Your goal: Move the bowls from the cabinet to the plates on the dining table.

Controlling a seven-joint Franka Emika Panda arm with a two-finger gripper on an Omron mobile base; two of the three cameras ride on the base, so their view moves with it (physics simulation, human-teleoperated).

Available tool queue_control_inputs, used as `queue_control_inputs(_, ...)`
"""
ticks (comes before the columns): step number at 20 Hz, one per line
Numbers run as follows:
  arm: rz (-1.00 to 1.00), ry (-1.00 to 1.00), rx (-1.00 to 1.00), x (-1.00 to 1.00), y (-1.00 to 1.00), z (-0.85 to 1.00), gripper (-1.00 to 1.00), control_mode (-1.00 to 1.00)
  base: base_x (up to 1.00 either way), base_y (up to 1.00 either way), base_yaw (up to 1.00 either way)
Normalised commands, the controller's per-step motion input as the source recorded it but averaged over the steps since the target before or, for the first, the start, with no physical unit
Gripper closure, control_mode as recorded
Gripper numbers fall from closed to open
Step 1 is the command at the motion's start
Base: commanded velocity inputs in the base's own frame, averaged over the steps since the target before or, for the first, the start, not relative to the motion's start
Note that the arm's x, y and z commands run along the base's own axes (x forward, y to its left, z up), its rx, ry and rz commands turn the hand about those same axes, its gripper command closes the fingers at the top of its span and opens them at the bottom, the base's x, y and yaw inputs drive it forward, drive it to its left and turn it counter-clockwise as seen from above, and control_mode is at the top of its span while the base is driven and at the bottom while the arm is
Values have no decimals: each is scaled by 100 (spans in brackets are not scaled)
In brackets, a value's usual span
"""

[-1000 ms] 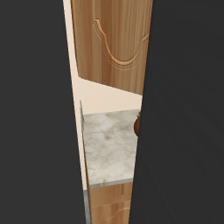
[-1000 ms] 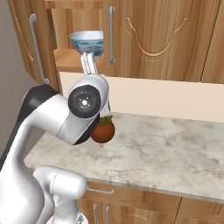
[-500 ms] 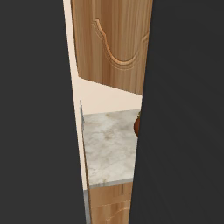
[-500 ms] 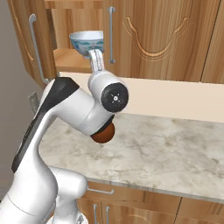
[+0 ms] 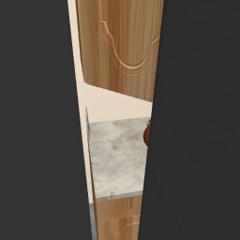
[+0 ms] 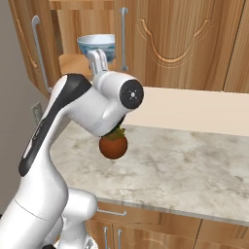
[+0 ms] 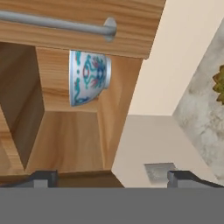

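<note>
The patterned bowl [image 6: 96, 44] sits on the wooden shelf [image 6: 75, 63] of the open cabinet [image 6: 73, 29], set back from the shelf's front edge and toward its right side, just left of the long silver bar handle [image 6: 124, 39] on the neighbouring door. It is white with a blue-green motif around the outside; in the hand view the bowl [image 7: 89, 77] appears turned on its side because the camera is rolled, and it lies ahead of the gripper [image 7: 113, 178], well apart from the fingertips [image 7: 43, 178], nearer the left one than the right. The fingers stand wide apart with nothing between them.

From the right base view the hand points up toward the shelf, its tip just below and in front of the bowl, not touching it. No writing or label can be read on the bowl or the cabinet; the pattern is only ornament.

Below, a round terracotta plant pot [image 6: 113, 145] stands on the marble-patterned counter [image 6: 194, 165], near its back-left corner, partly hidden by the arm. A sliver of it [image 5: 146, 135] shows in the left base view, beside the closed carved cabinet door [image 5: 124, 42].
</note>
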Motion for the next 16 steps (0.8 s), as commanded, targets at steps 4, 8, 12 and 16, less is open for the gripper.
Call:
queue_control_inputs(4, 8, 0, 0, 43, 42, -2, -100, -100, 0, 0, 0)
queue_control_inputs(8, 7, 0, 0, 51, 34, -7, -100, -100, 0, 0, 0)
queue_control_inputs(12, 9, 0, 0, 43, 29, -4, -100, -100, 0, 0, 0)
queue_control_inputs(16, 11, 0, 2, 23, 27, -1, -100, -100, 0, 0, 0)
